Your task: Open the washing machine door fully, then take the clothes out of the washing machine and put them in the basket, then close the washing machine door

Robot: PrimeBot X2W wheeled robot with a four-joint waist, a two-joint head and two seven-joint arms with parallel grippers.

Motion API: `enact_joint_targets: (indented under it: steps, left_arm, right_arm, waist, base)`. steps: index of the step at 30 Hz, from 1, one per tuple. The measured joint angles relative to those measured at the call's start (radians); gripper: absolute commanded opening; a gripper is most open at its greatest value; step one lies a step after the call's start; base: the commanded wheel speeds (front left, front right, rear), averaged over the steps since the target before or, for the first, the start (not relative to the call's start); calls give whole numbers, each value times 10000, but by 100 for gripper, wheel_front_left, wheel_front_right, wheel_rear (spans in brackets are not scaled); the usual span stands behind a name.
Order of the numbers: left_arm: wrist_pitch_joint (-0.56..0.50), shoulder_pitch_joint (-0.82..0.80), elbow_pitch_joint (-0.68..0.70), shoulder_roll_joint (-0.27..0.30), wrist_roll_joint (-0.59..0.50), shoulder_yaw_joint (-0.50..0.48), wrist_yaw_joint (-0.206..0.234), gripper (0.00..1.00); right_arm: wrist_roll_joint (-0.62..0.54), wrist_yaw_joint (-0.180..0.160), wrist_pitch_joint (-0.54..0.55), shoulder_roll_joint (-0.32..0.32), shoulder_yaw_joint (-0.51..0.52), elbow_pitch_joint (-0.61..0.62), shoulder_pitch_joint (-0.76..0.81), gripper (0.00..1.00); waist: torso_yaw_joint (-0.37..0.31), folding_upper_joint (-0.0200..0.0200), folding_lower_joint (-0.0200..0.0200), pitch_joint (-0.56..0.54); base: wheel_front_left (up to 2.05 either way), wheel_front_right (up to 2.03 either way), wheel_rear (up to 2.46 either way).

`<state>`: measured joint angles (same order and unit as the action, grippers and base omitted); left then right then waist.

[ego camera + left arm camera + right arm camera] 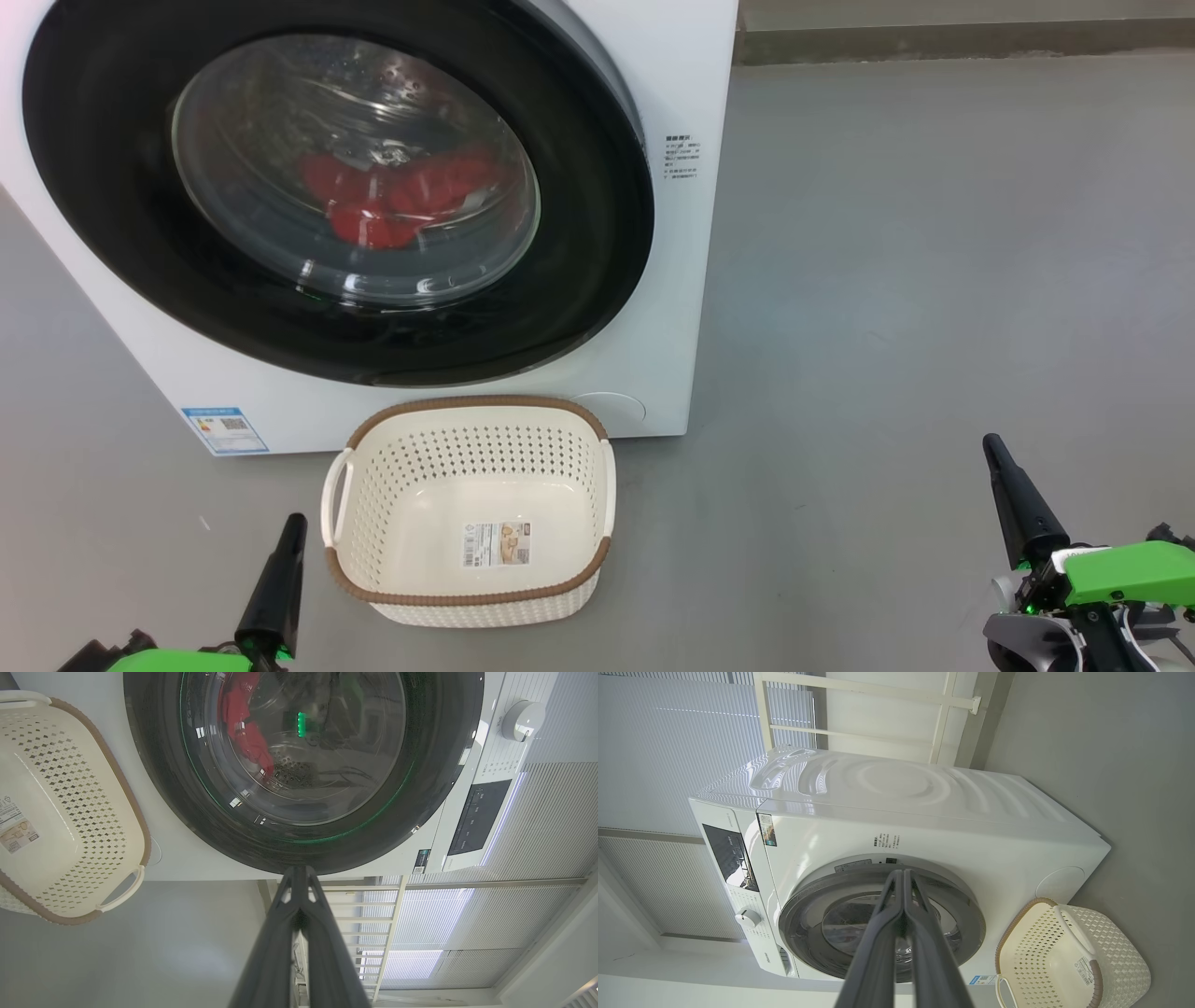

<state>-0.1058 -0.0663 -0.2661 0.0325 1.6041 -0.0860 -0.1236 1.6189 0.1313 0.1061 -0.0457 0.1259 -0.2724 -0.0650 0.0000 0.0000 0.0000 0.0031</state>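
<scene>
The white washing machine point(672, 308) fills the upper left of the head view. Its round black-rimmed door point(121, 243) lies against the front, slightly ajar at its right edge. Red clothes point(392, 201) show through the glass, also in the left wrist view point(243, 732). On the floor in front stands the cream basket point(471, 509), with just a paper label inside. My left gripper point(291, 527) is shut at the lower left, beside the basket. My right gripper point(993, 448) is shut at the lower right, well away from the machine. Both hold nothing.
Grey floor point(934, 280) stretches to the right of the machine. A wall base point(934, 37) runs along the far edge. The control panel and dial point(523, 718) sit at the machine's top. Window blinds and a white frame point(859, 704) stand behind it.
</scene>
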Motion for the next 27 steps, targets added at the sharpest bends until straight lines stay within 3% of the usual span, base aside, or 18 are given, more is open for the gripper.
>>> enact_joint_targets:
  steps: [12, 13, 27]
  left_arm:
    - [0, 0, 0, 0, 0, 0, 0, 0]
    - [4, 6, -17, -8, 0, 2, 0, 100]
    - [173, 440, -384, -186, -42, 44, 10, 100]
  right_arm:
    - [-2, 0, 0, 4, 6, 0, 0, 0]
    - [0, 0, 0, 10, -2, -23, 6, 100]
    - [-58, 0, -201, 236, -270, -516, 458, 100]
  waist:
    - [0, 0, 0, 0]
    - [0, 0, 0, 0]
    - [24, 0, 3, -11]
  base:
    - [0, 0, 0]
    - [0, 0, 0]
    - [0, 0, 0]
